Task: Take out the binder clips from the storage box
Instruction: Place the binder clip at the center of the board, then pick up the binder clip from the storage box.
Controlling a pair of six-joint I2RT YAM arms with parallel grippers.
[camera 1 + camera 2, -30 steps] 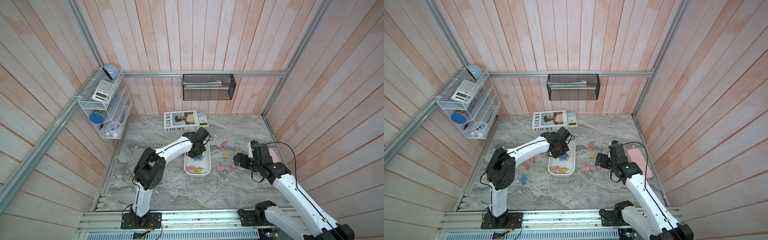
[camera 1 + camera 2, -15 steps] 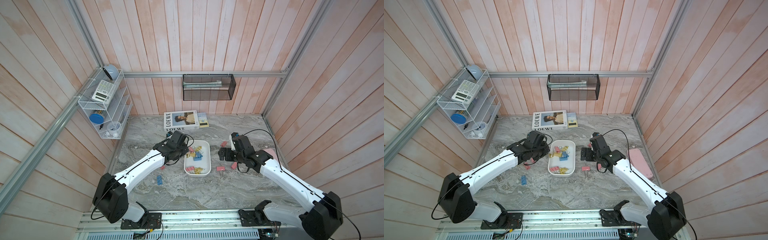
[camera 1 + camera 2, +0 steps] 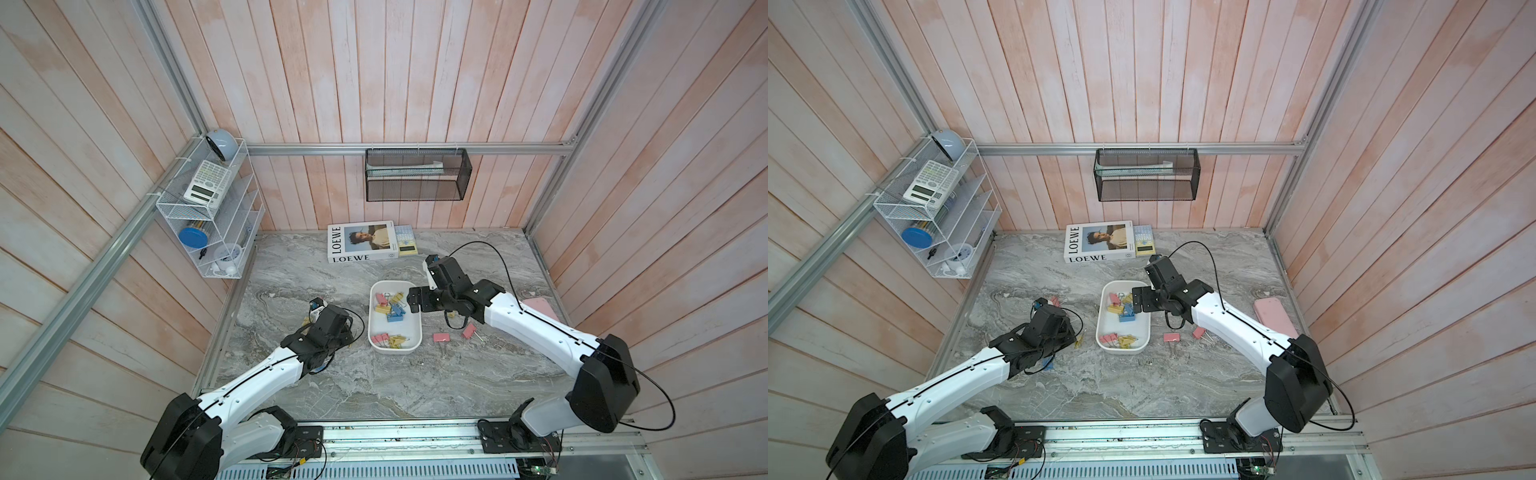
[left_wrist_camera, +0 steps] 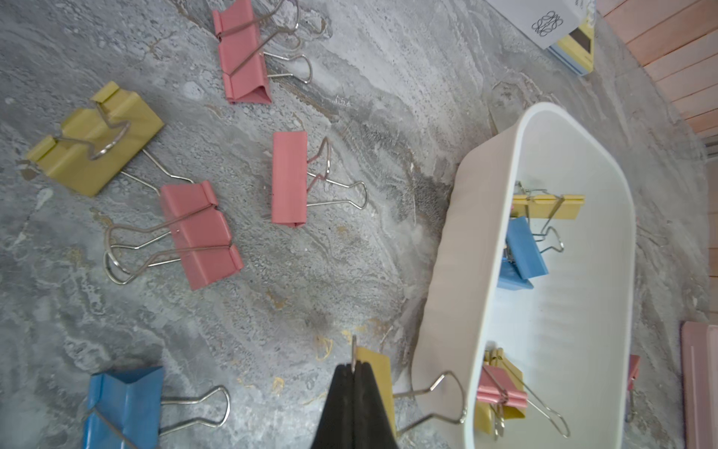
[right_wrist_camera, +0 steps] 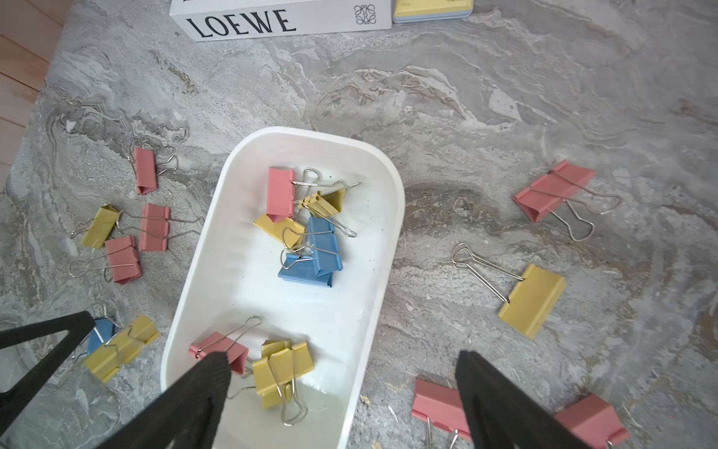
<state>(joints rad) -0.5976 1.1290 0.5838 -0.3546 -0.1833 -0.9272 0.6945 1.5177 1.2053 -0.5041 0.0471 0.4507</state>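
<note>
Beside the storage box (image 4: pixel 458 272), left gripper (image 4: pixel 354 369) pinched together on a yellow clip (image 4: pixel 380 373), mostly hidden behind its fingers (image 4: pixel 342 408); right gripper (image 5: pixel 342 369) spread apart over box, binder clips (image 5: pixel 311 241) inside, one pink partly covered.

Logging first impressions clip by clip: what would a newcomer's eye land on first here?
The white storage box sits in the middle of the marble table, holding pink, yellow and blue binder clips, with more scattered on both sides of it. The right gripper hangs open over the box's edge, while the left gripper is shut on a yellow binder clip just outside it.
</note>
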